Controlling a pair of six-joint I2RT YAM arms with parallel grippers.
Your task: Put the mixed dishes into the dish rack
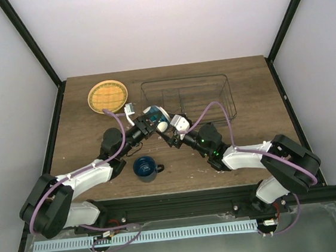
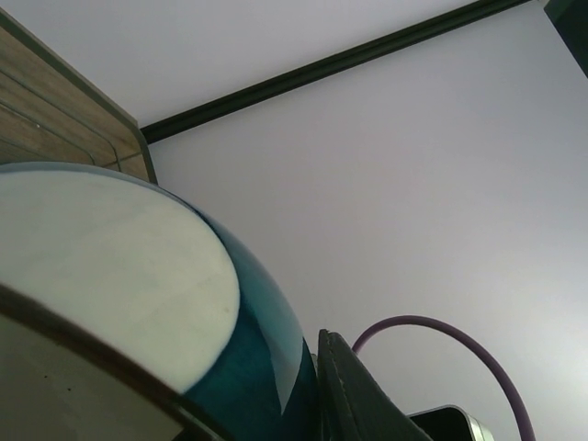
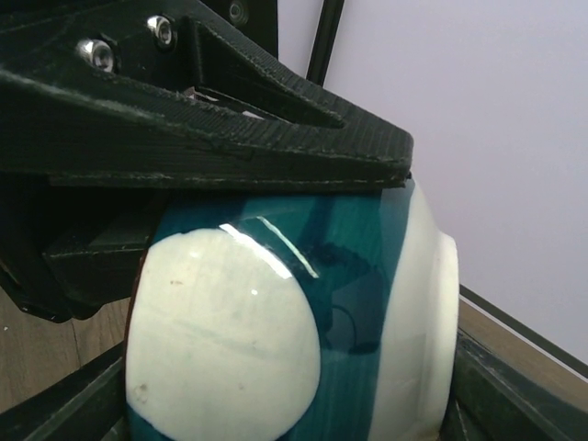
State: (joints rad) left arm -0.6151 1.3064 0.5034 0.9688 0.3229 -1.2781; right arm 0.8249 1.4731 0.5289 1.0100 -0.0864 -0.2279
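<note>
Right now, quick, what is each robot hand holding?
Left gripper: closed on the small blue-and-white cup.
Right gripper: closed on the same cup.

We have the small blue-and-white cup (image 2: 138, 276) right up close, filling the lower left. It shows a broad white patch on teal-blue glaze, with a dark band across its lowest part. One dark finger (image 2: 354, 400) lies against the cup's blue side. A purple cable (image 2: 441, 323) arches just beyond that finger. Past the cup we see a strip of the wooden table (image 2: 46, 101) with its dark edge. Behind it is a pale wall (image 2: 395, 184) crossed by a black frame bar (image 2: 322, 64).
</note>
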